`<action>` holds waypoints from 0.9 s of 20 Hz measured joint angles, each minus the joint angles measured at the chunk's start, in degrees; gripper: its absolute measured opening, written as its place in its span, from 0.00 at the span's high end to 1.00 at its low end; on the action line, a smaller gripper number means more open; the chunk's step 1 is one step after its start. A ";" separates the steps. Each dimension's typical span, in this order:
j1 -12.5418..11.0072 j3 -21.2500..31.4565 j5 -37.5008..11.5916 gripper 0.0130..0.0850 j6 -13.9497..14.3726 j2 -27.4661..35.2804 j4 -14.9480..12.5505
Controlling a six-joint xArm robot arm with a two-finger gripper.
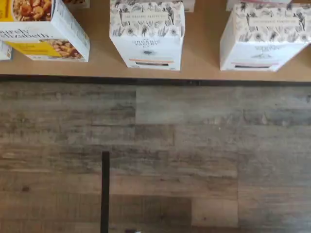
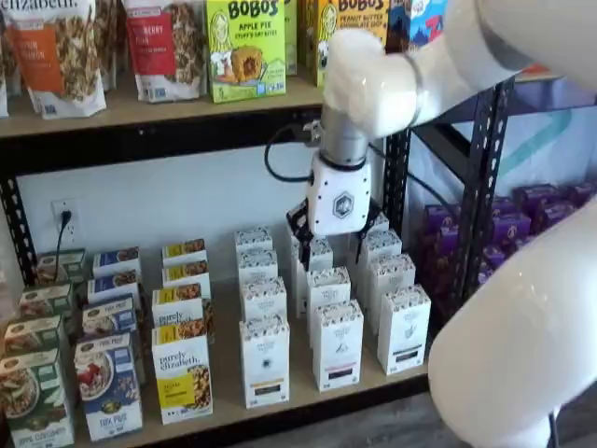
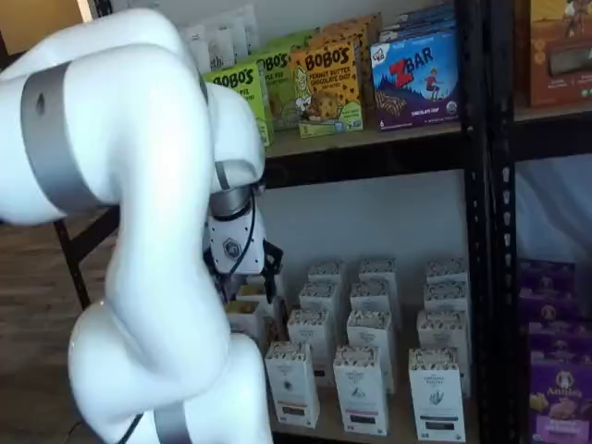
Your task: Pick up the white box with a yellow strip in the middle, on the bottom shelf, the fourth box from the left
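Observation:
The white box (image 2: pixel 264 360) with a yellow strip stands upright at the front of the bottom shelf (image 2: pixel 227 403), just right of a yellow granola box (image 2: pixel 182 375). It also shows in a shelf view (image 3: pixel 291 382) and, from above, in the wrist view (image 1: pixel 147 35). My gripper (image 2: pixel 330 254) hangs above the floor, in front of the box and touching nothing. Its two black fingers are apart, open and empty. In a shelf view the gripper (image 3: pixel 252 277) is partly hidden by the arm.
Like white cartons (image 2: pixel 337 343) (image 2: pixel 404 329) stand right of the box, with more in the rows behind. Cereal boxes (image 2: pixel 107 385) fill the shelf's left end. An upper shelf (image 2: pixel 140 110) with bags and boxes is overhead. A black upright (image 2: pixel 481 177) is on the right, and wood-look floor (image 1: pixel 194 155) lies below.

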 joint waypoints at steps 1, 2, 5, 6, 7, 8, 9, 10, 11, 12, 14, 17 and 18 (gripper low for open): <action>0.06 -0.16 -0.60 0.00 0.06 0.90 -0.04; 0.16 -0.46 -1.61 0.00 0.13 2.38 -0.04; 0.63 -1.42 -4.82 0.00 0.94 6.97 -0.64; 0.75 -1.67 -5.66 0.00 1.21 8.17 -0.87; 0.88 -1.88 -6.46 0.00 1.42 9.18 -1.02; 1.03 -2.11 -7.68 0.00 1.61 10.57 -1.09; 1.17 -2.29 -8.62 0.00 1.88 11.59 -1.29; 1.35 -2.50 -9.78 0.00 2.24 12.86 -1.54; 1.50 -2.77 -10.65 0.00 2.47 14.01 -1.67; 1.59 -3.02 -11.33 0.00 2.44 14.94 -1.53; 1.83 -3.75 -12.73 0.00 2.62 17.39 -1.46; 2.12 -4.47 -15.12 0.00 3.16 20.40 -1.78; 2.23 -4.85 -15.86 0.00 3.62 21.55 -2.24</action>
